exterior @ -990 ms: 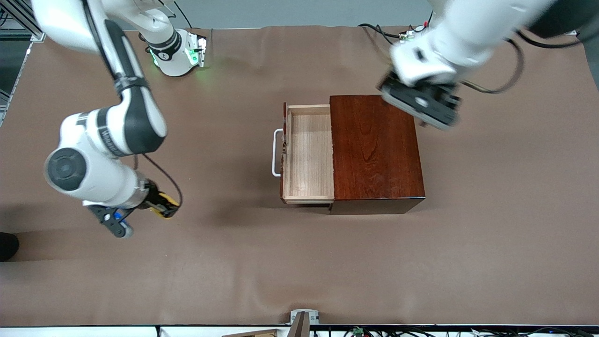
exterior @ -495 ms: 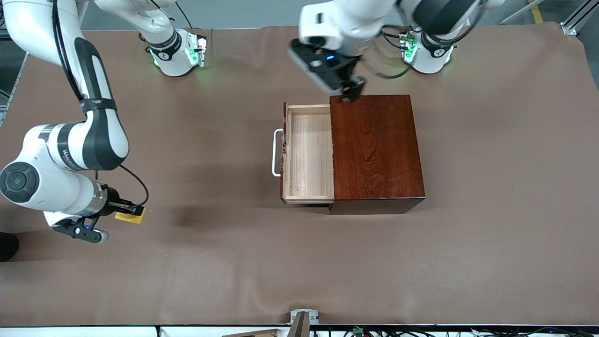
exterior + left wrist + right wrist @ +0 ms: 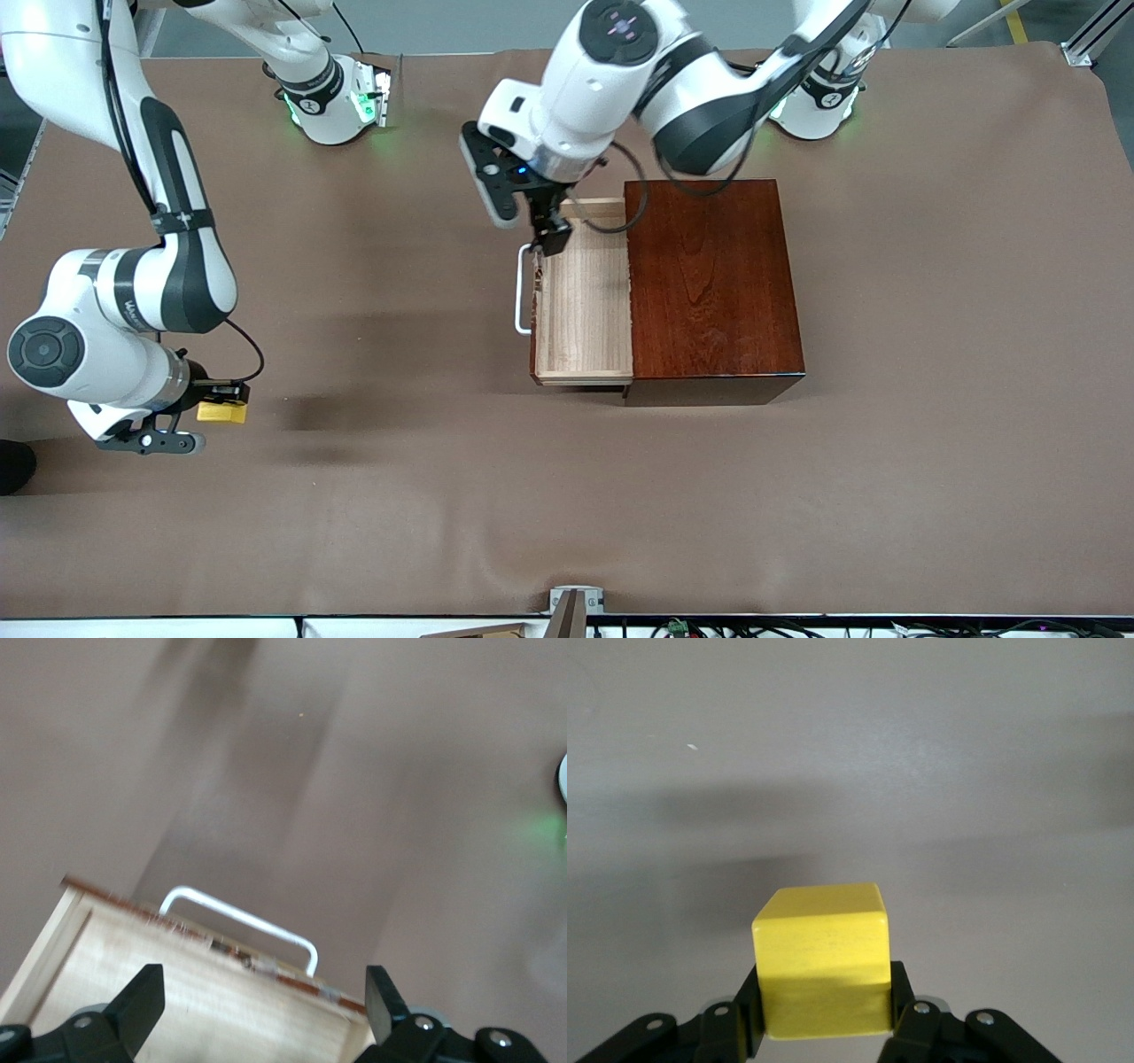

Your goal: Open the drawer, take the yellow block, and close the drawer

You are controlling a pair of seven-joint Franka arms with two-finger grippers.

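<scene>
At the right arm's end of the table, low in the front view, the right gripper (image 3: 232, 400) hangs over the brown cloth-covered table (image 3: 886, 496) with its fingers clamped on the yellow block (image 3: 221, 412). The right wrist view shows the yellow block (image 3: 821, 958) pinched between the two black fingers (image 3: 735, 1023), one at each side face, with its top face and the face toward the camera bare, and a soft shadow lying on the cloth under it. The block is up off the table, well apart from the drawer. Toward the middle of the table the drawer (image 3: 585, 297) stands pulled out of the dark reddish-brown wooden box (image 3: 709, 279), its pale-wood tray open to the camera and nothing showing inside it. Its white U-shaped handle (image 3: 522, 291) sticks out of the drawer front toward the right arm's end. The left arm reaches from its base across the box, and the left gripper (image 3: 551, 237) is over the corner of the drawer farthest from the front camera, just beside the upper end of the handle. In the left wrist view its two black fingers (image 3: 135, 1005) are spread wide apart with nothing between them, and the drawer's front edge (image 3: 213, 943) and the white handle (image 3: 239, 920) lie under the gap.
</scene>
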